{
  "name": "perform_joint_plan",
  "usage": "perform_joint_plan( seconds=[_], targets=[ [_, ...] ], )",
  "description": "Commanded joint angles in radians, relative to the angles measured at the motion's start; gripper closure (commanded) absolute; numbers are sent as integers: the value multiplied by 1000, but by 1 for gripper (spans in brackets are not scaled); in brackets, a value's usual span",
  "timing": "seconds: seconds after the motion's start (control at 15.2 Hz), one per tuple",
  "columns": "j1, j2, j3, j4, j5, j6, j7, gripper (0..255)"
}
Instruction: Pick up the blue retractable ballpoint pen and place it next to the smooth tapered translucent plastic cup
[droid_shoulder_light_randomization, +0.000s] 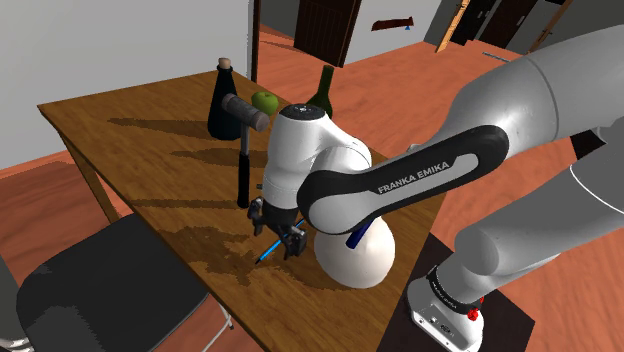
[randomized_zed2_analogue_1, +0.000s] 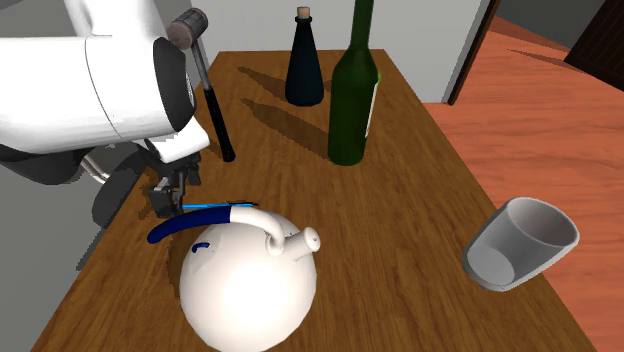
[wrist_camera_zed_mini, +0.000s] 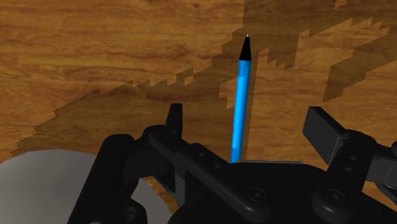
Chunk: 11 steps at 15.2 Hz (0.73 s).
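Gripper (wrist_camera_zed_mini: 244, 114) hangs low over the worktop (wrist_camera_zed_mini: 95, 51) with its fingers (wrist_camera_zed_mini: 173, 119) spread wide, clasping nothing. The blue pen (wrist_camera_zed_mini: 240, 95) lies flat on the wood beneath it, roughly midway between the two fingers and touching neither. Its long axis runs crosswise to the line from finger to finger, with the dark tip pointing away from the hand. A straight descent and squeeze should therefore catch the barrel across its width, as I judge it. Just beside the pen sits a white teapot (randomized_zed2_analogue_1: 250, 290), close enough to crowd one finger. The pen lies near the worktop's long edge by the chair (droid_shoulder_light_randomization: 100, 290). The cup (randomized_zed2_analogue_1: 520, 245), grey and upright, rests at the opposite long edge, well apart and beyond the teapot. The carry will have to cross the worktop's width.
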Motion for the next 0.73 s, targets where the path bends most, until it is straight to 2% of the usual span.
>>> perform_joint_plan(
  seconds=[0.0,0.59,0.66],
  targets=[
    [0,0,0,0,0,0,0,255],
    [0,0,0,0,0,0,0,255],
    [7,-20,-9,6,21,-18,-15,255]
  ],
)
